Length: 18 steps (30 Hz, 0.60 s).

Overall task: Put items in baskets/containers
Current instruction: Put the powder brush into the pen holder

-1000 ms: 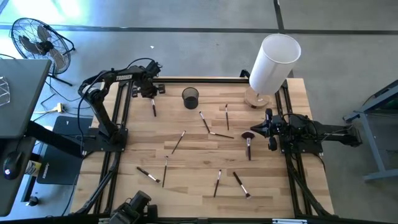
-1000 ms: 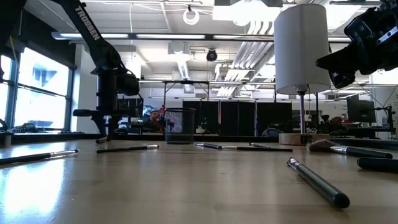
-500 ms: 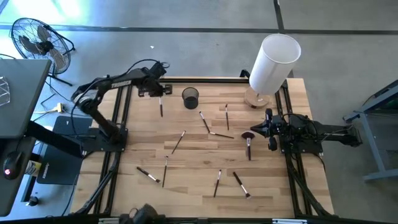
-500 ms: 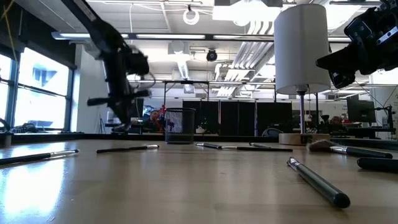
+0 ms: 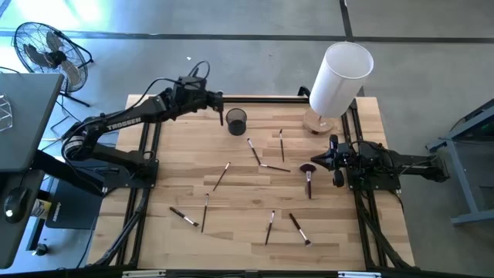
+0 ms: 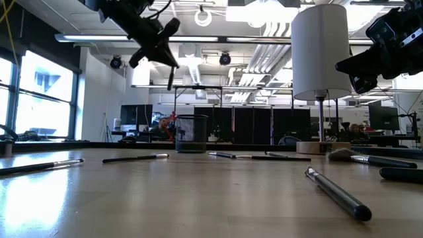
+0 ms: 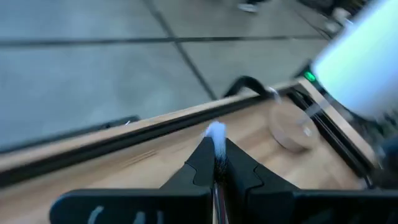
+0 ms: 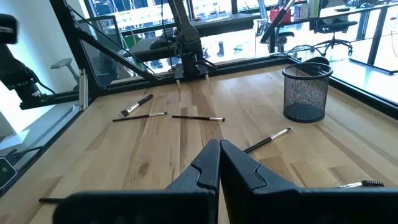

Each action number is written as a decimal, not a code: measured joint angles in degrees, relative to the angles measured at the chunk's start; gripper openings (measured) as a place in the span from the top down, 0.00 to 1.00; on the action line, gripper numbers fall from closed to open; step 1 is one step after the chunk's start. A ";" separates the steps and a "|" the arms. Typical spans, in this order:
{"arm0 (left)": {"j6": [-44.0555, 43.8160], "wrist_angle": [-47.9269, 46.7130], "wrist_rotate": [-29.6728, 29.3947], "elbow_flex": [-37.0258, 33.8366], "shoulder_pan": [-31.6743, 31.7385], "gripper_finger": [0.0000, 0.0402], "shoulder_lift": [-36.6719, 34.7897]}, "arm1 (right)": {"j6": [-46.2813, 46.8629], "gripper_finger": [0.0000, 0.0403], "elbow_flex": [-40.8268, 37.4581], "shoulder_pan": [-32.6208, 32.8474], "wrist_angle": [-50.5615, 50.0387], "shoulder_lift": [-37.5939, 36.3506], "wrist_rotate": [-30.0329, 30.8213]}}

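Note:
My left gripper point(image 5: 218, 102) hangs high over the table's far left part, just left of the black mesh cup point(image 5: 236, 121), and is shut on one thin makeup brush point(image 5: 221, 116). In the low view this gripper point(image 6: 165, 46) is well above the cup point(image 6: 192, 134). Several other brushes lie flat on the wood, among them one with a reddish head point(image 5: 308, 171). My right gripper point(image 5: 318, 161) waits shut above the table's right side, next to that reddish brush. My left gripper pinches the brush between its two fingers close to the pale bristle end point(image 7: 216, 130), which sticks out just past the fingertips. The brush is lifted clear of the table. Its dark handle point(image 6: 170, 76) hangs down below the fingers, slightly tilted.
A tall white cylinder point(image 5: 340, 77) stands on a round wooden base point(image 5: 320, 121) at the far right corner. Loose brushes are scattered over the middle point(image 5: 253, 150) and the near part point(image 5: 270, 226). Black frame rails point(image 5: 147, 154) run along the table's sides.
My left gripper has lifted the brush off the table's far left part and carried it up and toward the table's right, close to the mesh cup. The arm has stretched out and the gripper has tipped. The brush now hangs clear of the wood.

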 joint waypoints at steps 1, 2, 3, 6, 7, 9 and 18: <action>3.47 1.32 1.30 -0.02 -0.76 0.99 0.06 | 0.00 0.99 0.00 -0.01 0.00 0.00 -0.01; 6.42 2.81 2.11 -0.02 -1.43 0.99 0.09 | 0.01 0.99 0.00 -0.01 0.00 0.02 0.02; 7.82 4.58 2.21 -0.02 -2.00 0.99 0.09 | 0.00 0.99 0.00 -0.02 0.01 -0.01 0.02; 9.64 11.13 0.63 0.07 -3.21 0.99 2.04 | 0.00 0.99 0.00 -0.02 0.02 -0.01 0.01; 11.64 12.52 -0.10 0.06 -3.71 0.99 3.14 | 0.00 0.99 0.00 0.00 0.02 -0.01 0.00; 16.27 15.14 -0.68 -0.24 -4.10 1.00 4.77 | 0.00 0.99 0.00 -0.02 0.02 -0.01 0.01; 25.90 43.81 0.75 -9.01 -4.07 1.00 9.40 | 0.02 0.99 0.00 -0.02 0.04 0.01 0.02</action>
